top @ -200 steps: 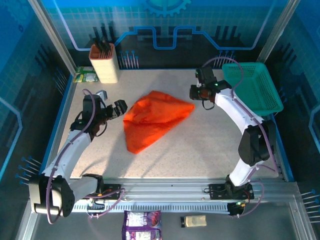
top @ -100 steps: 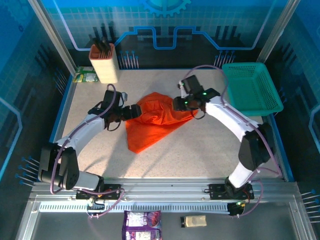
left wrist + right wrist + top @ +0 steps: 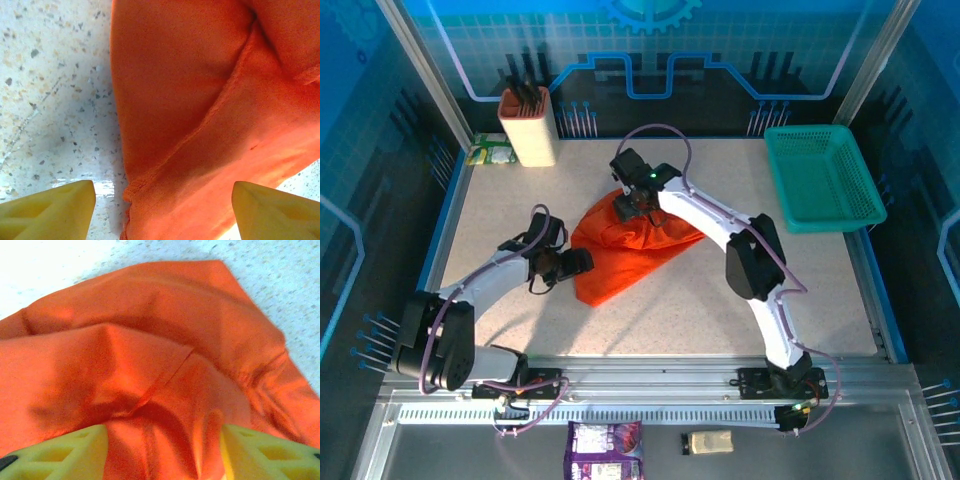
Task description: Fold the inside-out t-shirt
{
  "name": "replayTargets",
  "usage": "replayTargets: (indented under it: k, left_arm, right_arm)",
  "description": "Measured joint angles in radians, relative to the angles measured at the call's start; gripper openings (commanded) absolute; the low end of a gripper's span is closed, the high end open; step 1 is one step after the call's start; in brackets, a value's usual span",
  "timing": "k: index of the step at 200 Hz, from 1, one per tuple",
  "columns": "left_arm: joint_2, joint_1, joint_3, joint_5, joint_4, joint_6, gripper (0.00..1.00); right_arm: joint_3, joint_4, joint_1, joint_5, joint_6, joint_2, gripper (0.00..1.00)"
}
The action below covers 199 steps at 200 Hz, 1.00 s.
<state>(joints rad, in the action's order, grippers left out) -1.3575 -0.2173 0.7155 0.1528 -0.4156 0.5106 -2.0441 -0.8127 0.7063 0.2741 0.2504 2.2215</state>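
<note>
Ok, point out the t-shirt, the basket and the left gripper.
t-shirt [image 3: 625, 255], top view, middle of the cloth.
basket [image 3: 820, 175], top view, bare mesh floor.
left gripper [image 3: 162, 207], left wrist view, midway between its fingertips.

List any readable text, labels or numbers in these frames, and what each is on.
Nothing is legible.
On the purple packet below the table edge: printing, too small to read.
On the green packet at the far left corner: blurred, unreadable.
On the tan packet: unreadable.
On the orange-red t-shirt and teal basket: none visible.
</note>
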Motion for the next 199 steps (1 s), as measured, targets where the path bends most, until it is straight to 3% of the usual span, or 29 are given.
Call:
replayTargets:
  k: [19,34,66,82,107,164,199]
  left_arm:
    - [-0.033,0.0,0.0,0.011,0.001,0.012,0.74]
    - [-0.063,0.0,0.0,0.018,0.002,0.014,0.67]
    - [-0.111,0.0,0.0,0.032,0.005,0.021,0.27]
    - [-0.113,0.0,0.003,0.033,0.01,0.019,0.12]
    - [-0.11,0.004,0.076,0.015,-0.009,0.003,0.0]
    - [-0.024,0.159,0.509,-0.011,-0.058,-0.074,0.0]
    - [0.063,0.231,0.703,-0.034,-0.082,-0.127,0.0]
  right_arm:
    - [-0.051,-0.026,-0.001,0.043,-0.018,0.056,0.57]
    - [-0.059,-0.044,-0.005,0.057,-0.021,0.082,0.48]
    - [-0.059,-0.07,-0.025,0.048,-0.024,0.093,0.0]
    - [-0.061,-0.069,-0.041,0.04,-0.028,0.092,0.0]
    - [-0.071,-0.074,-0.085,0.016,-0.028,0.069,0.0]
    - [-0.303,-0.113,-0.313,-0.027,-0.047,-0.157,0.0]
    - [-0.243,-0.086,-0.435,-0.007,-0.056,-0.447,0.0]
